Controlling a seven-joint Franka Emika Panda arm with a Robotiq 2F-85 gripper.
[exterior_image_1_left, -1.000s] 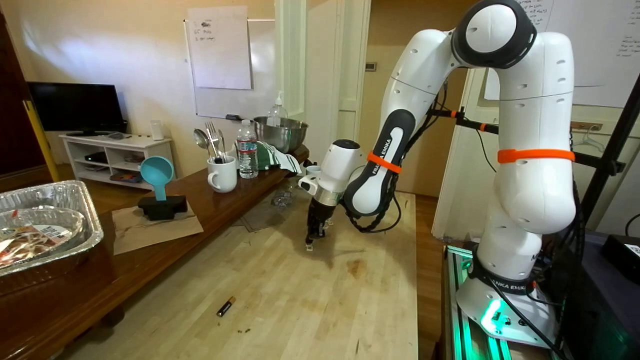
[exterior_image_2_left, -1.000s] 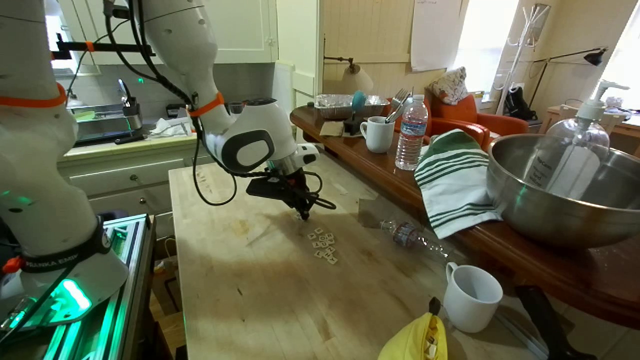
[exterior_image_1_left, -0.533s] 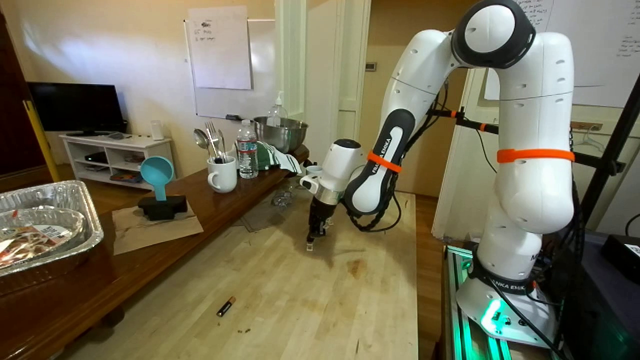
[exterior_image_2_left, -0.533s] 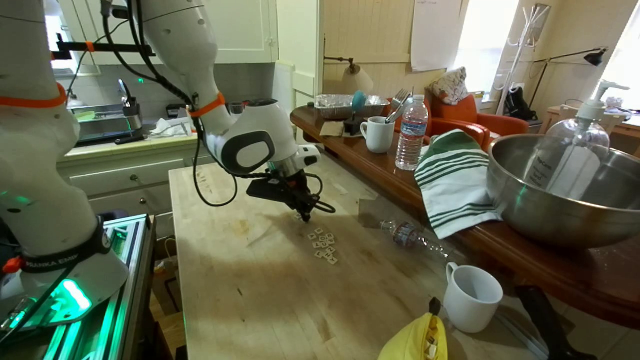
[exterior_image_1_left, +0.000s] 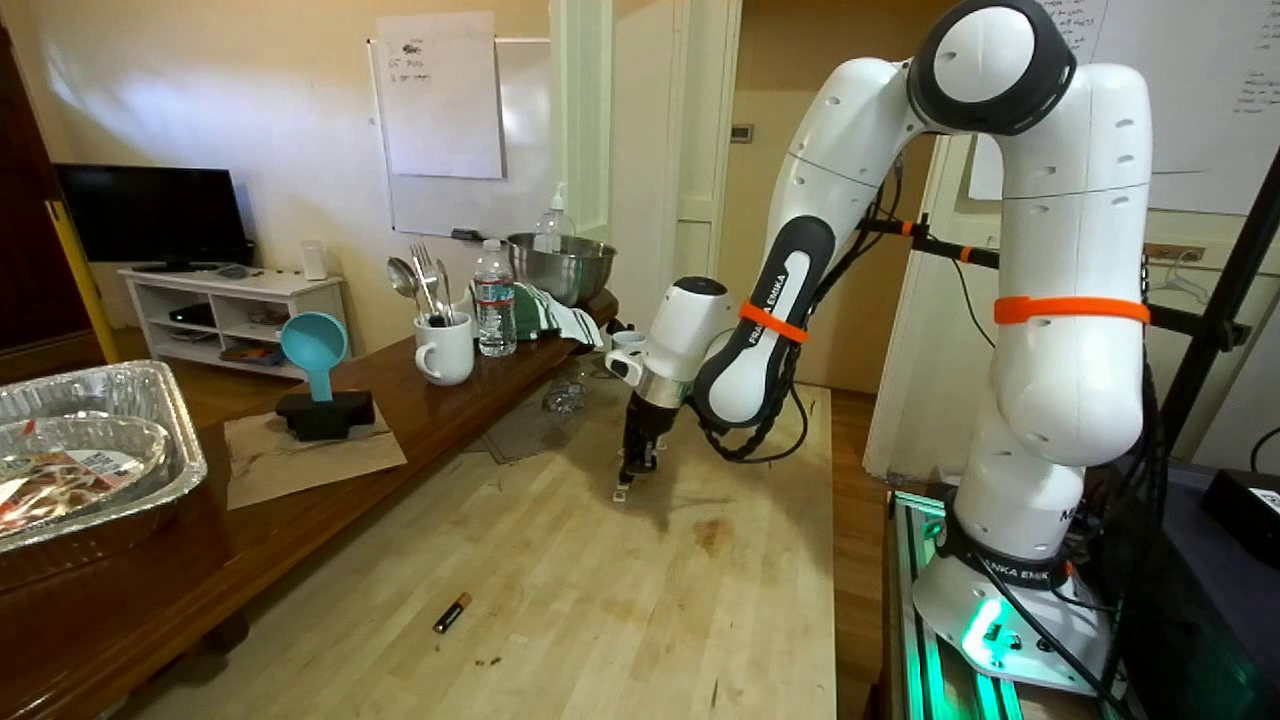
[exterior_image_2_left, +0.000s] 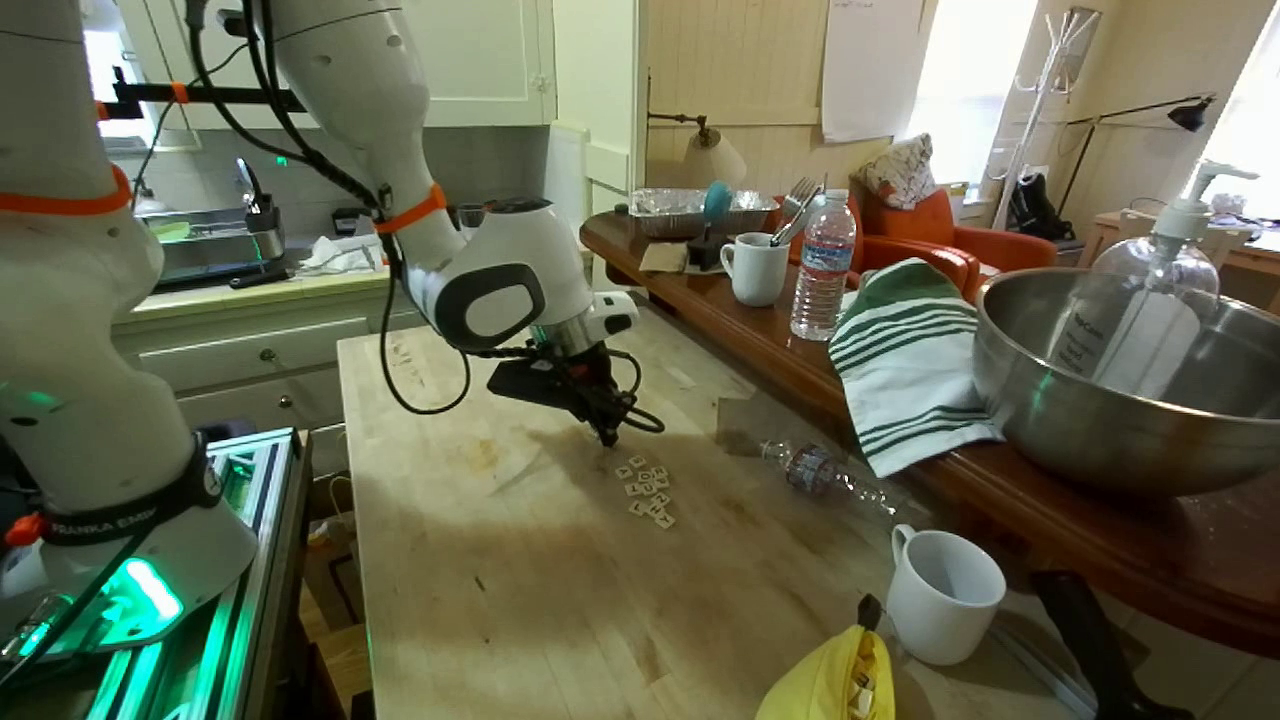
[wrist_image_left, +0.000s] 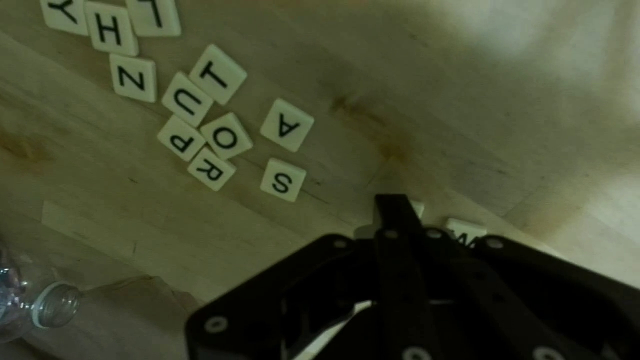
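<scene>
Wrist view: gripper (wrist_image_left: 393, 202), jaws apparently pressed together, anything between them indiscernible. W tile (wrist_image_left: 467, 228) and half-hidden tile (wrist_image_left: 418, 208), just beside it, partly masked. Letter tiles (wrist_image_left: 224, 136), clustered apart on wooden tabletop (wrist_image_left: 325, 55). Hazards: sideways skidding, should the low gripper nudge loose tiles; misjudged contact, from blocked sightline.

The counter (exterior_image_2_left: 500, 580) is pale wood with brown stains. Little letter tiles (wrist_image_left: 226, 136) lie on it, most in a loose bunch. A clear bottle (exterior_image_2_left: 822, 476) lies on its side near them. A white mug (exterior_image_2_left: 945, 600) stands by a yellow pouch (exterior_image_2_left: 825, 685). A battery (exterior_image_1_left: 452, 613) lies apart.
</scene>
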